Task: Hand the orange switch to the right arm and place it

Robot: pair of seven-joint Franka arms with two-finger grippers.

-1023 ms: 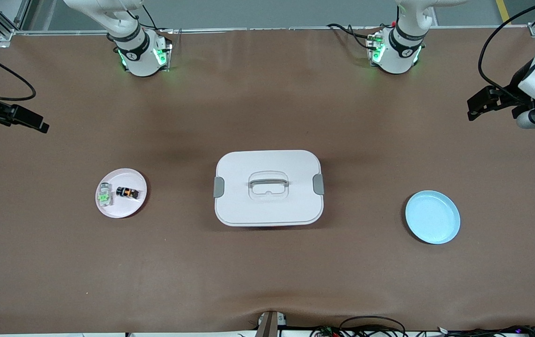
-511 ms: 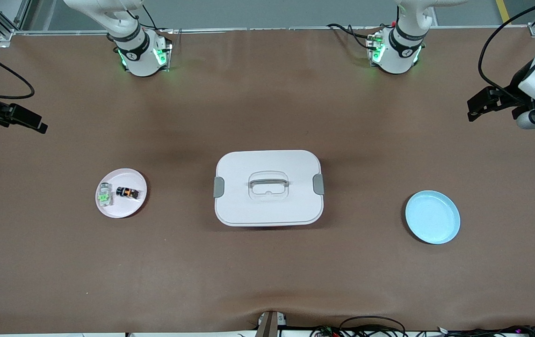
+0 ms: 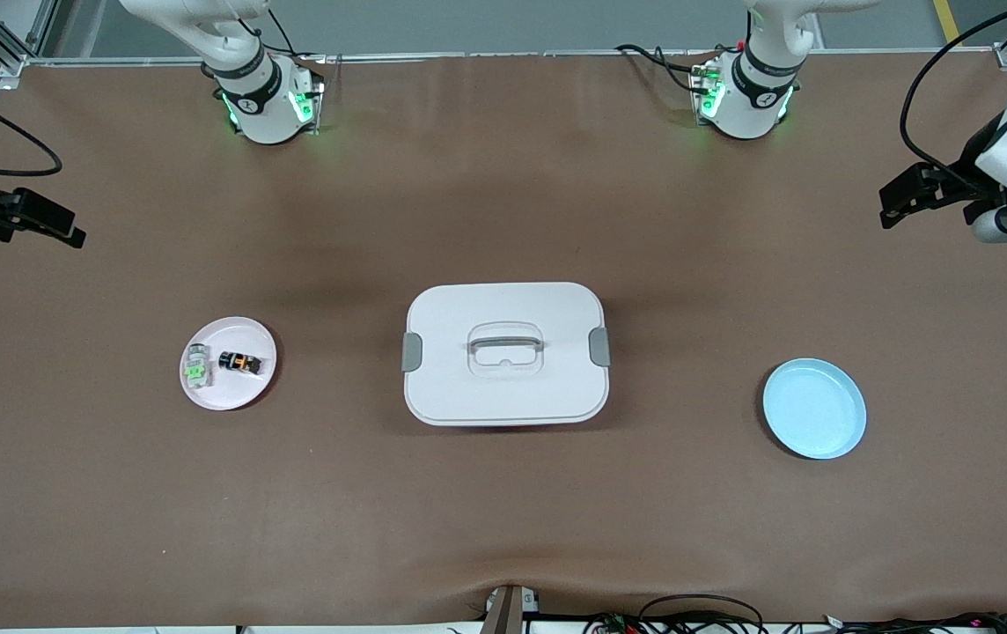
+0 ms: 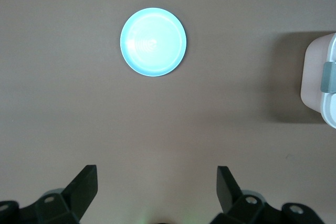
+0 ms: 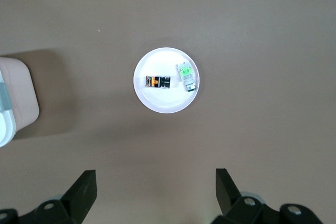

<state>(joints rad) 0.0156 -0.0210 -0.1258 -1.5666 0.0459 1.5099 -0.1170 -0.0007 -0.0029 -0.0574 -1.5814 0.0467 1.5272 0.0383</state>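
The orange switch (image 3: 239, 362) (image 5: 157, 82) lies on a small pale pink plate (image 3: 231, 393) (image 5: 165, 104) toward the right arm's end of the table, beside a whitish piece with green marks (image 3: 197, 368) (image 5: 187, 77). My right gripper (image 3: 63, 229) (image 5: 156, 174) hangs high over that end of the table, well apart from the plate, open and empty. At the other end my left gripper (image 3: 898, 201) (image 4: 157, 170) also hangs high, open and empty, with a light blue plate (image 3: 814, 408) (image 4: 153, 42) in its wrist view.
A white lidded box (image 3: 504, 352) (image 4: 321, 77) (image 5: 16, 98) with a handle and grey side clips stands at the table's middle, between the two plates. Brown mat covers the table. Cables run along the edge nearest the front camera.
My right gripper has drifted slightly toward the right arm's end of the table. The left arm, plates, box and switch have not moved.
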